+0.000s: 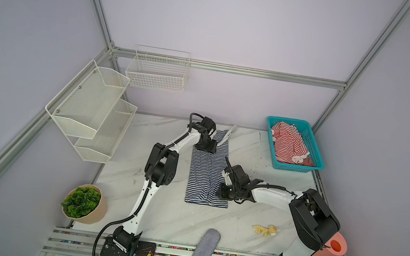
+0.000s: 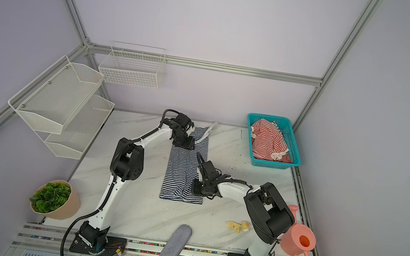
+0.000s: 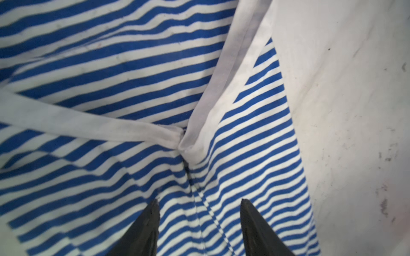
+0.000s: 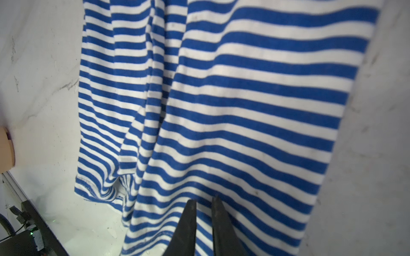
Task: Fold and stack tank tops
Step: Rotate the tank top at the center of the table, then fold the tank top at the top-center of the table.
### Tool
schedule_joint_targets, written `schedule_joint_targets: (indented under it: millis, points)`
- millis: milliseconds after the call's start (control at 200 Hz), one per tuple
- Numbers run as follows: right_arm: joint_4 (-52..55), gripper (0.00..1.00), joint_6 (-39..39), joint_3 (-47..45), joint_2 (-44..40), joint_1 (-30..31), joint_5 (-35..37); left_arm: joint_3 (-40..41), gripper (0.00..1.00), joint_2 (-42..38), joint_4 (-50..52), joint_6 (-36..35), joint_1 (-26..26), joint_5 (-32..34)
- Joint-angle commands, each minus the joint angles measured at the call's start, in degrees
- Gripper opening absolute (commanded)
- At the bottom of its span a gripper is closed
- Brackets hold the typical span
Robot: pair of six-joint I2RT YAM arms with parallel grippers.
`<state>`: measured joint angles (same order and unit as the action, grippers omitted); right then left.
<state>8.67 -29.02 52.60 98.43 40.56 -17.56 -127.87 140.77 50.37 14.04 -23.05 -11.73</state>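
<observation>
So the navy-and-white striped knit tank top (image 1: 208, 173) (image 2: 185, 169) is laid flat in the middle of the white marbled bench (image 1: 172, 212), folded lengthwise into a long narrow strip, hem end nearer the robot bases. A pale strap (image 1: 230, 134) is left sticking out past its far end. The left tool (image 3: 199, 200) is parked low over that far end, close to where the white trim bands meet (image 3: 180, 141). Its jaws are spread well apart, with only striped fabric seen in the gap, so nothing is gripped there. The right tool (image 4: 204, 199) is placed over the strip's right-hand edge, near the hem end. Its jaws are parted just a crack, and no cloth can be seen pinched between them. The red-and-white striped tank top (image 1: 289, 144) (image 2: 269, 141) is bunched up inside the teal plastic basket (image 1: 287, 120) at the far right corner, well apart from both tools. A grey oblong felt case (image 1: 205, 248) is lying at the near edge of the bench.
</observation>
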Motion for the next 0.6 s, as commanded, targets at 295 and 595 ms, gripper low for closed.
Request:
schedule_joint_targets:
  millis: [295, 595]
  points:
    - [5.64, 0.35, -2.66, -1.41, -13.37, 1.10, 3.48, 25.97, 0.66, -34.29, -1.26, 5.82, -1.17, 8.10]
    - [4.21, 0.40, -3.77, -6.86, -13.44, 1.10, 3.39, 62.17, 0.65, -52.29, -7.70, 18.92, -9.75, 10.51]
